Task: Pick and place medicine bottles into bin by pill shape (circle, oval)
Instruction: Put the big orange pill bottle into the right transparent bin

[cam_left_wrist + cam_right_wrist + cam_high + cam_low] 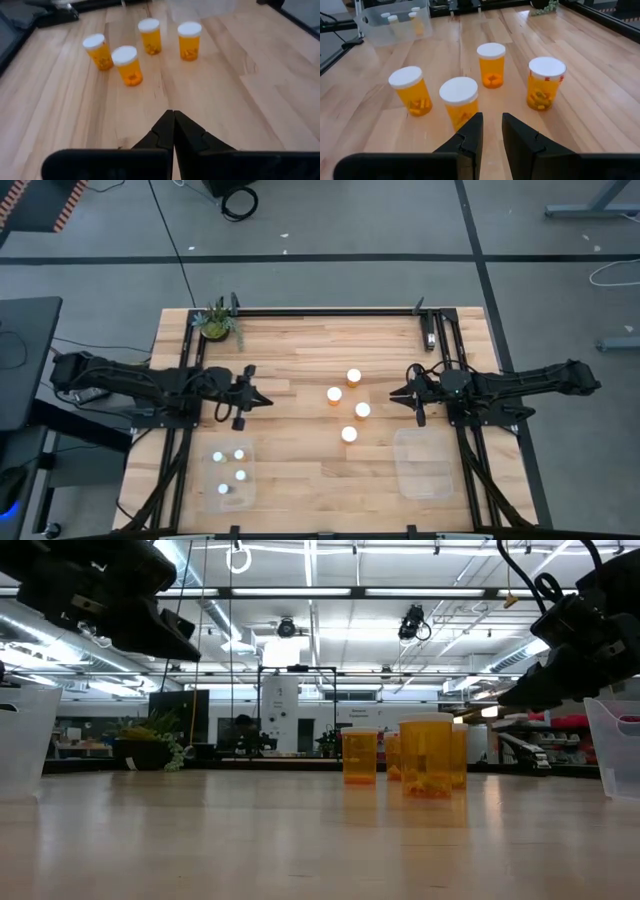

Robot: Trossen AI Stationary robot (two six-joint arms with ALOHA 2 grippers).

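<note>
Four orange bottles stand just beyond the right gripper's parted, empty jaws.

Lab hall: strip lights, taped floor.

Wooden table: bottles, bins, plant

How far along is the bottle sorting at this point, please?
About half done. Four small bottles already sit in the left bin. Nothing is in hand: the left gripper is shut and empty, the right gripper slightly open. Four orange bottles stand mid-table, and the right bin looks empty.
</note>
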